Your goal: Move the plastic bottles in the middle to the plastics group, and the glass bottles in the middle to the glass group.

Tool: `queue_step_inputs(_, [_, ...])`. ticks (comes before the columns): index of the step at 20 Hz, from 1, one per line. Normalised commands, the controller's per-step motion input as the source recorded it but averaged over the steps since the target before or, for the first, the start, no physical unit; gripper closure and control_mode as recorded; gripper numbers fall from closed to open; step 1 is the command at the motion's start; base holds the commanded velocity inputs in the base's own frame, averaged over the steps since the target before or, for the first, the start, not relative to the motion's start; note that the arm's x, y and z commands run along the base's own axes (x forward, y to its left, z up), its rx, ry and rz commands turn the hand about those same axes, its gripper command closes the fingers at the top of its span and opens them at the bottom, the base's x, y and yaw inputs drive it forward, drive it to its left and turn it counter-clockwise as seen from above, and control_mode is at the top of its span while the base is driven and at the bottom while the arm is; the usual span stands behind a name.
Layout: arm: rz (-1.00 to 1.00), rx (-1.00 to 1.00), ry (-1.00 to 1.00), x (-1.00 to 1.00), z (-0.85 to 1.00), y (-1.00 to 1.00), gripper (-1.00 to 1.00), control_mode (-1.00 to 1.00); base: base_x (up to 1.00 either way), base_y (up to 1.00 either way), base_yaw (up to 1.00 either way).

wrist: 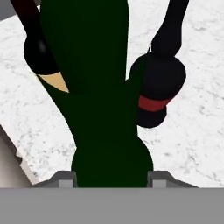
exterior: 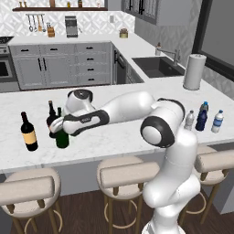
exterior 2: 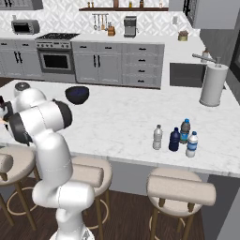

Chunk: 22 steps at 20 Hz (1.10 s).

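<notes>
The tall dark green glass bottle (exterior: 62, 139) stands upright at the left of the island counter, and my gripper (exterior: 58, 125) is shut on it. In the hand view the green bottle (wrist: 105, 100) runs up from my gripper (wrist: 111, 180), a fingertip (wrist: 65, 179) pressed to each side. Close beside it stand the yellow-label bottle (exterior: 29, 132) (wrist: 40, 57) and the round red-label bottle (exterior: 51, 119) (wrist: 159, 87). Far right, the clear greyish bottle (exterior: 189, 119) (exterior 2: 158, 137) and the dark blue bottle (exterior: 201, 120) (exterior 2: 174, 139) stand next to two blue-capped plastic bottles (exterior: 218, 121) (exterior 2: 191, 144).
A paper towel roll (exterior: 194, 71) stands at the counter's far right, and the sink (exterior: 157, 66) lies behind it. A dark bowl (exterior 2: 77, 94) sits on the counter's far side. Stools (exterior: 125, 171) line the near edge.
</notes>
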Motion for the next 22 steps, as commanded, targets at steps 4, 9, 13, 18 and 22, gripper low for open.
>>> queue_step_inputs(4, [0.01, 0.0, -0.05, 0.14, -0.18, 0.32, 1.0, -1.0, 0.0, 0.0, 0.0])
queue_step_inputs(9, [0.01, 0.0, -0.02, 0.09, -0.06, 0.29, 1.0, -1.0, 0.0, 0.0, 0.0])
queue_step_inputs(13, [0.0, 0.0, 0.0, 0.06, 0.0, 0.14, 1.0, -1.0, 0.0, 0.0, 0.0])
queue_step_inputs(18, [0.0, 0.0, 0.0, 0.09, 0.0, 0.0, 1.0, -1.0, 0.0, 0.0, 0.0])
queue_step_inputs(22, [0.0, 0.0, 0.0, 0.14, -0.01, 0.0, 1.0, -1.0, 0.0, 0.0, 0.0])
